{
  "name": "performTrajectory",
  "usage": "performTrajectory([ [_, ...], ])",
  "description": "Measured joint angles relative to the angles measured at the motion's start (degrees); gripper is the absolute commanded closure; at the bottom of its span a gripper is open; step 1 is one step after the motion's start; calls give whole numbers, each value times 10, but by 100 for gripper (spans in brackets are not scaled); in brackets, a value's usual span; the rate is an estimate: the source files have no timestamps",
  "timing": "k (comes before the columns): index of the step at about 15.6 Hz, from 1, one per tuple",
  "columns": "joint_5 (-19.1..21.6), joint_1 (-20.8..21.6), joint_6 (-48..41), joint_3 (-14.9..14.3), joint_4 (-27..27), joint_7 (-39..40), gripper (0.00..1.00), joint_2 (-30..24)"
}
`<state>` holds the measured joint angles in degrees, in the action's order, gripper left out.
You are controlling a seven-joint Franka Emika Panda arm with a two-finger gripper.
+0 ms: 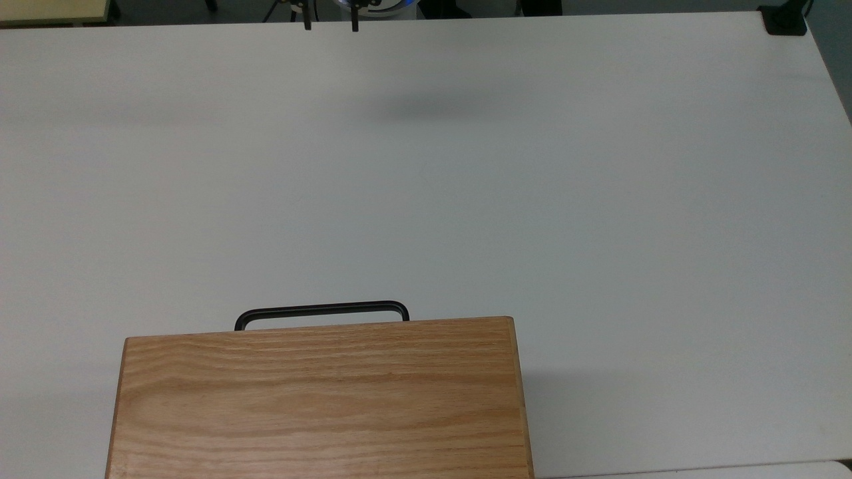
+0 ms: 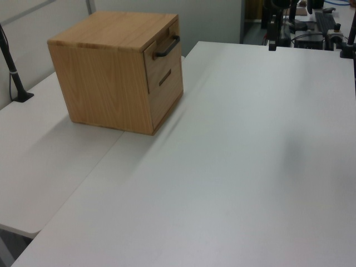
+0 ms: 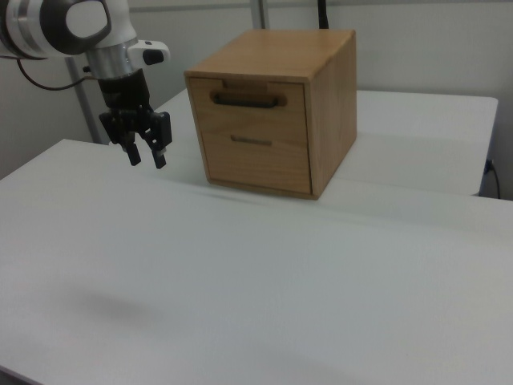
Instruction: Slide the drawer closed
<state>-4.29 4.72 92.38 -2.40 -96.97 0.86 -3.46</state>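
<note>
Raised pincer (image 3: pixel 146 156), fingers apart

A white table (image 1: pixel 532 199) carries one wooden cabinet (image 1: pixel 319 399) near its edge.

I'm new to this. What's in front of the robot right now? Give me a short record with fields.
Cabinet: wooden cabinet standing on the white table
Drawer: top drawer with black bar handle, pushed in flush
Lower front: second panel with a narrow cut-out slot
Gripper: gripper open, empty, in the air to the right view's left of the cabinet, apart from it
Contact: none
</note>
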Motion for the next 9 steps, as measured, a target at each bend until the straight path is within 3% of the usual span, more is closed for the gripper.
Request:
performTrajectory([
  [9,0,-2,6,-1,0,-1,0,0],
])
